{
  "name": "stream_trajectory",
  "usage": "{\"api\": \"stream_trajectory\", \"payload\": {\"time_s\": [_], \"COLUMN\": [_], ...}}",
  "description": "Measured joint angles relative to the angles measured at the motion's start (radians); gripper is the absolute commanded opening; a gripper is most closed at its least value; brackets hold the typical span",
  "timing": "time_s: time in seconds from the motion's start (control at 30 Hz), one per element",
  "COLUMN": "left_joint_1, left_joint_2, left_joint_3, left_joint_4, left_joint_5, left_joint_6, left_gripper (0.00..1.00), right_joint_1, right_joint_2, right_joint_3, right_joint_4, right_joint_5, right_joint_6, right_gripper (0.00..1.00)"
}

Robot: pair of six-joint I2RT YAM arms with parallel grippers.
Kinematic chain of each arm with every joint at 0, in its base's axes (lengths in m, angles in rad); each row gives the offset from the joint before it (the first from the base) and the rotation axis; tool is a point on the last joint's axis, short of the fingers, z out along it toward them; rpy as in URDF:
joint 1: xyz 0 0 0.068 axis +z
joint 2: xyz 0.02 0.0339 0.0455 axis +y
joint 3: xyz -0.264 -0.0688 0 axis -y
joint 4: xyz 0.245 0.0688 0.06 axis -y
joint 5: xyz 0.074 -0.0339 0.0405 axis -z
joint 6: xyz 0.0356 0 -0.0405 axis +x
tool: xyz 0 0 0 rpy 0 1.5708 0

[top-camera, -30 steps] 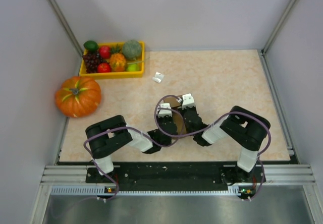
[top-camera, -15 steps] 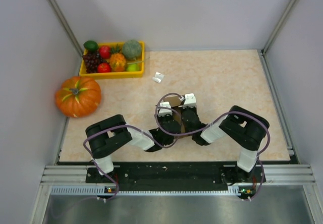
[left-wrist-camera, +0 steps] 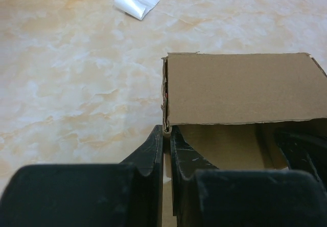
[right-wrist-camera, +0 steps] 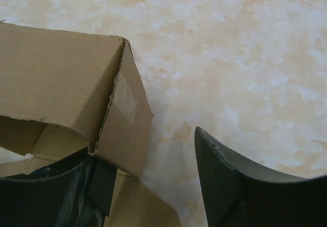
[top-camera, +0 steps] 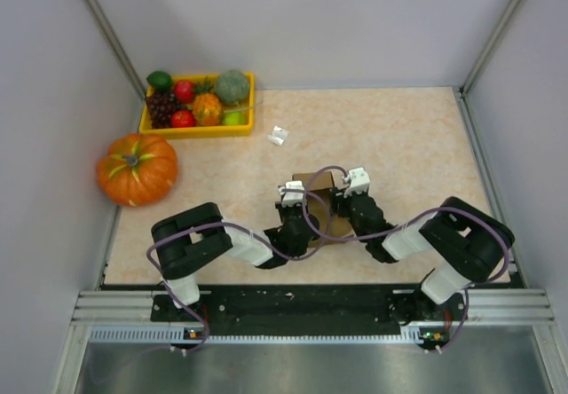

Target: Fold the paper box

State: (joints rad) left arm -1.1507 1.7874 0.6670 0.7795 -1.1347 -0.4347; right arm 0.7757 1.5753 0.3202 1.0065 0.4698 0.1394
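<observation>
The paper box [top-camera: 321, 184] is brown kraft cardboard, standing partly formed on the table between the two arms, its top open. In the left wrist view my left gripper [left-wrist-camera: 166, 133] is shut on the upper edge of the paper box's [left-wrist-camera: 240, 89] left wall. In the right wrist view my right gripper [right-wrist-camera: 145, 150] is open and straddles the box's [right-wrist-camera: 56, 73] right wall. Its left finger [right-wrist-camera: 76, 191] is inside the box and its right finger [right-wrist-camera: 225, 181] stands outside, apart from the cardboard.
A small white object [top-camera: 279, 135] lies on the table beyond the box. A yellow tray [top-camera: 197, 130] of toy fruit sits at the back left, with an orange pumpkin [top-camera: 137, 169] at the left table edge. Grey walls enclose three sides.
My right gripper has opened and let go of the box's right wall, and the right arm has swung to the right. The left gripper keeps its grip.
</observation>
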Motion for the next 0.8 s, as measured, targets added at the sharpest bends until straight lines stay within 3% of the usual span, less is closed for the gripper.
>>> {"api": "stream_trajectory", "payload": {"time_s": [0.13, 0.2, 0.27, 0.3, 0.4, 0.47, 0.5, 0.6, 0.77, 0.8], "left_joint_1": [0.002, 0.003, 0.005, 0.005, 0.010, 0.023, 0.043, 0.076, 0.129, 0.138], "left_joint_2": [0.002, 0.003, 0.004, 0.003, 0.003, -0.004, -0.010, -0.032, -0.107, -0.120], "left_joint_3": [0.012, 0.016, 0.020, 0.024, 0.066, 0.122, 0.172, 0.225, 0.265, 0.277], "left_joint_4": [-0.015, -0.026, -0.040, -0.052, -0.156, -0.292, -0.393, -0.552, -0.774, -0.828], "left_joint_5": [-0.004, -0.010, -0.014, -0.016, -0.013, 0.004, 0.042, 0.102, 0.224, 0.242], "left_joint_6": [-0.001, 0.000, -0.001, -0.004, -0.051, -0.120, -0.170, -0.249, -0.342, -0.354], "left_gripper": [0.00, 0.00, 0.00, 0.00, 0.00, 0.00, 0.00, 0.00, 0.00, 0.00], "right_joint_1": [0.000, 0.008, 0.016, 0.020, 0.025, 0.023, 0.019, 0.004, -0.119, -0.167], "right_joint_2": [0.029, 0.058, 0.061, 0.044, -0.084, -0.230, -0.335, -0.450, -0.639, -0.681], "right_joint_3": [0.034, 0.064, 0.084, 0.097, 0.125, 0.163, 0.233, 0.345, 0.360, 0.348], "right_joint_4": [-0.009, -0.008, -0.037, -0.093, -0.341, -0.581, -0.798, -1.109, -1.441, -1.489], "right_joint_5": [0.042, 0.056, 0.063, 0.063, 0.040, 0.010, -0.021, -0.056, -0.183, -0.217], "right_joint_6": [-0.001, -0.008, 0.001, 0.016, 0.113, 0.200, 0.260, 0.339, 0.469, 0.505], "right_gripper": [0.54, 0.66, 0.70, 0.80, 0.84, 0.88, 0.88, 0.91, 0.92, 0.99]}}
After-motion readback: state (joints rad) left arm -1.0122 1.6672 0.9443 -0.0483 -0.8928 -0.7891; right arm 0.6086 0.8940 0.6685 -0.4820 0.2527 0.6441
